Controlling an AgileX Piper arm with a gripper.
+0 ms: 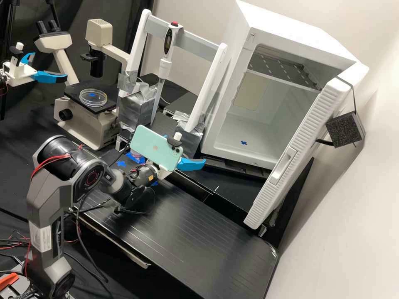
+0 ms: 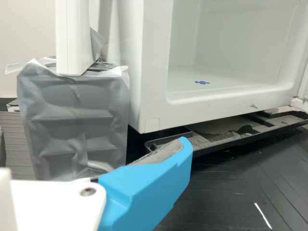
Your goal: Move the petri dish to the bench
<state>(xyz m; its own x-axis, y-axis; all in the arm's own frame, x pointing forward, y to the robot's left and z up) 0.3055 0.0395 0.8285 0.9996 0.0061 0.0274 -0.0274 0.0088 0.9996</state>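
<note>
The gripper (image 1: 191,164) is over the bench (image 1: 187,232) in front of the white cabinet, its fingers wide apart and one mostly hidden behind the phone. In the wrist view, one blue finger of the gripper (image 2: 149,187) shows with nothing against its grey pad. A clear, round petri dish (image 1: 93,97) rests on the black microscope stage, well away from the gripper. Partly covered by the phone, a small pinkish round item (image 1: 135,156) sits low near a blue mark; I cannot tell exactly what it is.
The white cabinet (image 1: 266,31) stands with its door (image 1: 299,145) swung out to the right. Left of it are a white pipette stand (image 1: 210,85) with foil-wrapped feet and the microscope (image 1: 89,128). A second arm's gripper shows at the far left. Blue crosses (image 1: 121,164) mark the bench.
</note>
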